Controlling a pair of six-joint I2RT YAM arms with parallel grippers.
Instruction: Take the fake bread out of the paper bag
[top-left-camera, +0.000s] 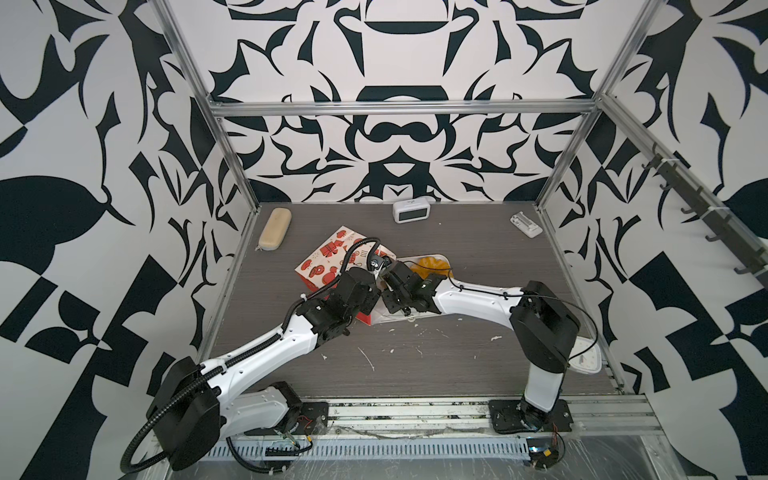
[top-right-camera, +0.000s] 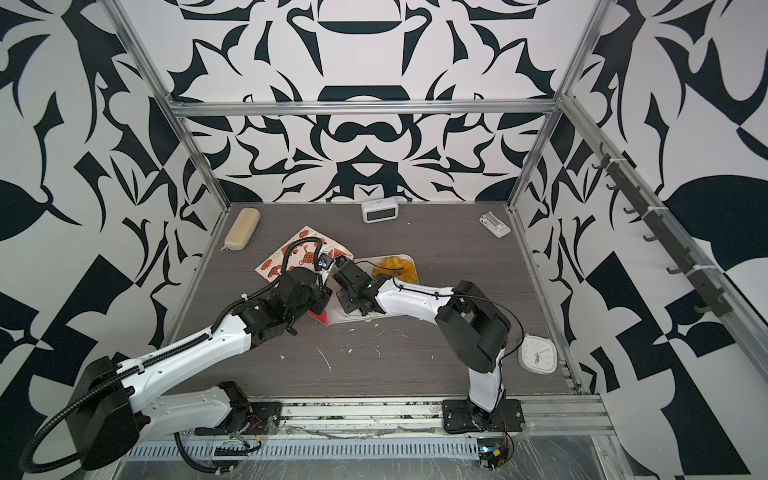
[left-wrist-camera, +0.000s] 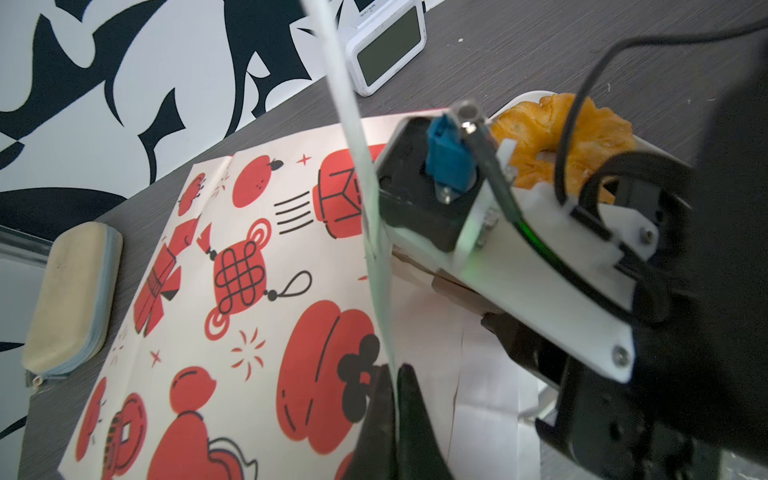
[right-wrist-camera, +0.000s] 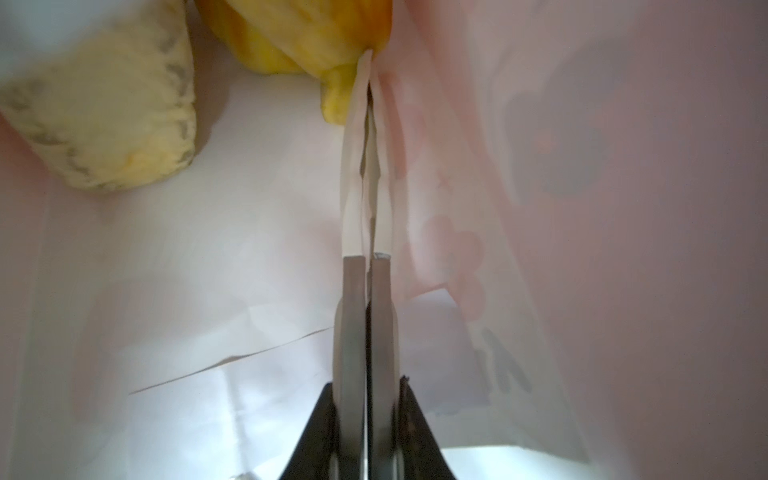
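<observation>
**Fingers of the right gripper (right-wrist-camera: 368, 257).** Deep inside the paper bag (left-wrist-camera: 249, 270), with its white walls on every side. Something narrow runs on from their tips; what it is, and whether it is pinched, cannot be told. Ahead lie a pale braided roll (right-wrist-camera: 104, 116) and a golden roll (right-wrist-camera: 299, 37). Neither is touched, and the golden one sits at the far end of the narrow shape.

**Fingers of the left gripper (left-wrist-camera: 395, 374).** Clamped on the thin white edge at the bag's mouth, holding the upper wall up.

**Setting.** The bag lies on its side, left of the middle of the counter (top-left-camera: 457, 353). Its mouth faces the white tray (top-left-camera: 395, 319), where the large ring (top-left-camera: 430, 266) already rests.

**Hazards, as judged.**
- (a) A closed advance would shove the rolls toward the bag's bottom rather than take one. Opening must come first, and the walls leave little room.
- (b) If the bag is caught, withdrawal would drag or tear the paper.
- (c) The left hold is on a thin edge. A slip would drop the upper wall onto the right wrist and hide the rolls.
- (d) The two wrists stand very close at the mouth, so a sideways correction by either could knock the other.
- (e) A pull on a roll may slide the light bag across the counter toward the tray.
</observation>
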